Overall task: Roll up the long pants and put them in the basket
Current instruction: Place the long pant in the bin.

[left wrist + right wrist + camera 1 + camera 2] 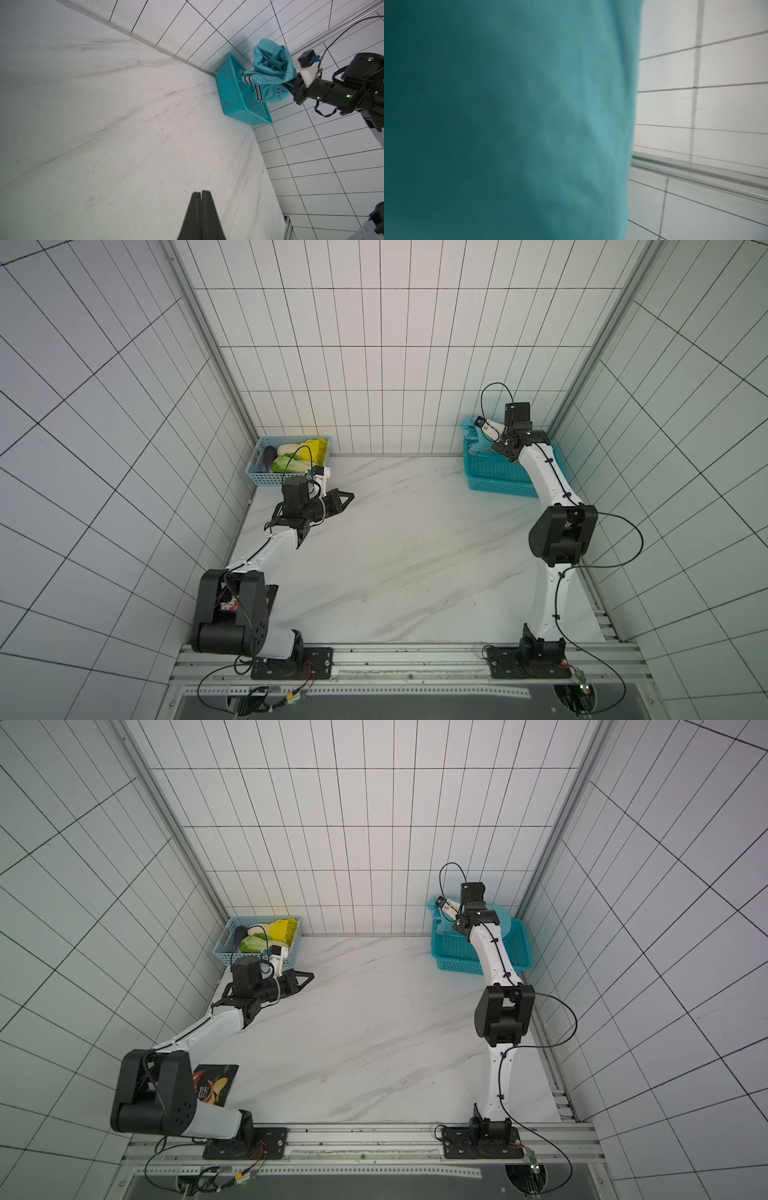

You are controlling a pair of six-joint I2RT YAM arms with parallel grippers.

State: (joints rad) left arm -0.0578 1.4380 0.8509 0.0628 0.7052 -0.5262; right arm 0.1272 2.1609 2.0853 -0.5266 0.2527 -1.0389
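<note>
The long pants [272, 68] are a bunched teal-blue cloth with striped cuffs, hanging above the teal mesh basket [232, 91] in the far right corner. My right gripper [294, 87] is shut on the pants, its fingertips buried in the folds. The cloth fills most of the right wrist view [508, 124] and hides the jaws there. In both top views only edges of the pants [471, 435] [436, 909] show past the right wrist. My left gripper [351, 497] [201, 192] is shut on nothing, hovering over the marble table at the left.
A light blue basket [257, 477] [224, 952] with vegetables and a yellow bag stands in the far left corner, just behind my left wrist. A dark snack bag [216, 1085] lies near the left arm's base. Tiled walls enclose the white marble table [415, 551].
</note>
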